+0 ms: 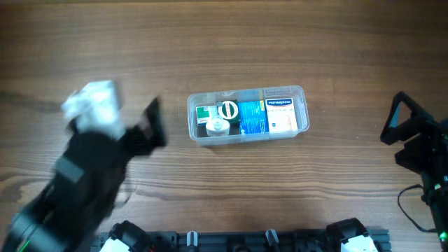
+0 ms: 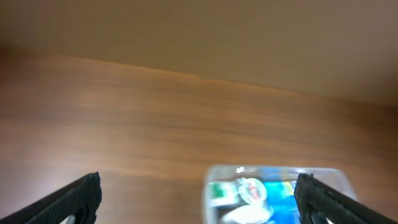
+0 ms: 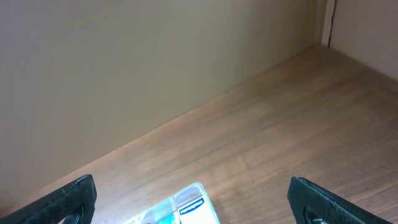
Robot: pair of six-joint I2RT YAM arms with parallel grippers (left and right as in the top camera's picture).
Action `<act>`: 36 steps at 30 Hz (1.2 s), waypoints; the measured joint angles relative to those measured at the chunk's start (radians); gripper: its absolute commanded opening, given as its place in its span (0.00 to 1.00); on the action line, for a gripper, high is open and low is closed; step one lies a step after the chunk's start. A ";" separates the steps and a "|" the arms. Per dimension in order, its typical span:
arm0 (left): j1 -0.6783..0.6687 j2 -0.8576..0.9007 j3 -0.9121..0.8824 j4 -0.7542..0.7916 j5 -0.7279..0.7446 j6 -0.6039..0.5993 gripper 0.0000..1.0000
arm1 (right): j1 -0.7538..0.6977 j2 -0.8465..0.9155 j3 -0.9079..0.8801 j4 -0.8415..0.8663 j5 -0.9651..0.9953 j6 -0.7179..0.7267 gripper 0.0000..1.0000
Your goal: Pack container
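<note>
Overhead view: the container [image 1: 249,138], a clear tub, lies at the middle of the wooden tabletop [image 1: 280,42], long side running left to right. The left claw [image 2: 198,186] stands spread and empty just to the tub's left, apart from it. The right claw [image 3: 191,186], also spread and empty, waits well apart at the right edge. The left wrist view is blurred.

Step in hand, as judged: drawing the left claw back after release. To do it well, keep the left fingers wide and draw the claw up and away from the tub, so that no fingertip catches the rim and drags the tub.

Count: one container. Inside it are three small boxes, a green box [image 1: 204,114], a blue box [image 1: 250,117] and a white-labelled box [image 1: 281,115], one white-capped round item and one green item with a white ring. Two claws.
</note>
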State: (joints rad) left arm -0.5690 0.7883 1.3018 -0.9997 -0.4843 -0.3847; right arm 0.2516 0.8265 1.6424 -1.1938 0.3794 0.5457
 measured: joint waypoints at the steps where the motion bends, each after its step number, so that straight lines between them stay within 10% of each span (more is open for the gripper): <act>1: 0.000 -0.037 0.001 -0.053 -0.018 -0.017 1.00 | 0.000 0.000 0.000 0.001 0.000 0.000 1.00; 7: 0.000 -0.275 0.004 -0.294 -0.095 -0.178 1.00 | 0.000 0.000 0.000 0.000 0.000 0.000 1.00; 25: 0.001 -0.348 0.003 -0.329 0.003 -0.258 1.00 | 0.000 0.000 0.000 0.000 0.000 0.000 1.00; 36: 0.265 -0.452 -0.286 -0.050 0.031 -0.266 1.00 | 0.000 0.000 0.000 0.000 0.000 0.000 1.00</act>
State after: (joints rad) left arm -0.3042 0.3359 1.0153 -1.0492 -0.4534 -0.6502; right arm 0.2516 0.8265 1.6424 -1.1942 0.3794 0.5457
